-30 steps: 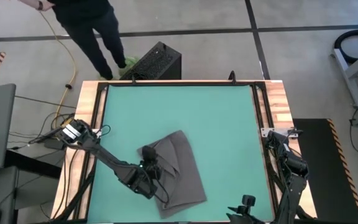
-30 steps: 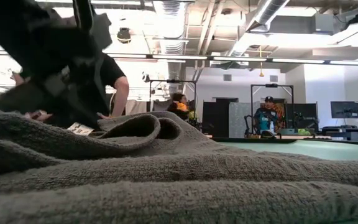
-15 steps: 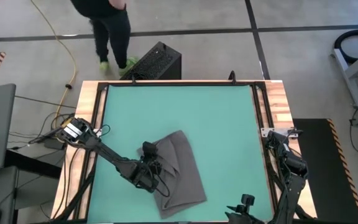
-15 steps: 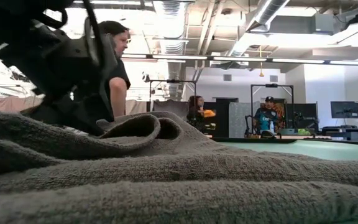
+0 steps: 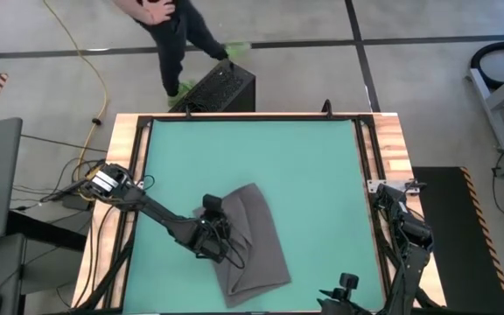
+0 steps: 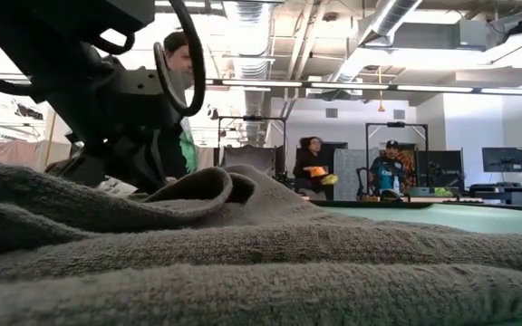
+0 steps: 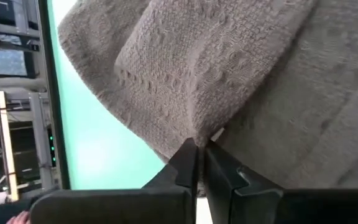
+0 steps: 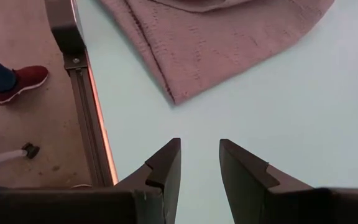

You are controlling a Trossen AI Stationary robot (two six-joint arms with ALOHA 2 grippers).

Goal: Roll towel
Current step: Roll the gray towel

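Note:
The dark grey towel (image 5: 252, 241) lies loosely folded on the green mat (image 5: 261, 153), near the table's near edge; in the low view the towel (image 6: 261, 263) fills the foreground. My left gripper (image 5: 220, 234) is at the towel's left edge, shut on the cloth (image 7: 199, 163) beside a small white label tag (image 7: 217, 133). My right gripper (image 8: 199, 155) waits open at the table's near right corner, its fingers over bare mat, short of the towel's corner (image 8: 178, 96). My left gripper pinches the towel's left edge (image 7: 188, 127) between its two fingers, right beside the white tag. The fingers (image 7: 185, 158) come from the table's left, slanting down. Several layers look gathered there. The towel stays lying on the mat, slack.
A black metal frame (image 5: 138, 175) runs around the mat, with wooden table edges outside it. A black box (image 5: 221, 86) stands on the floor past the far edge, and a person (image 5: 169, 26) walks there. Bare mat lies far and right of the towel.
My left gripper has gone a little toward the far edge, along the towel's left edge. The raised fold of the towel in the low view has stayed about as high. The person beyond the far edge has walked to the right.

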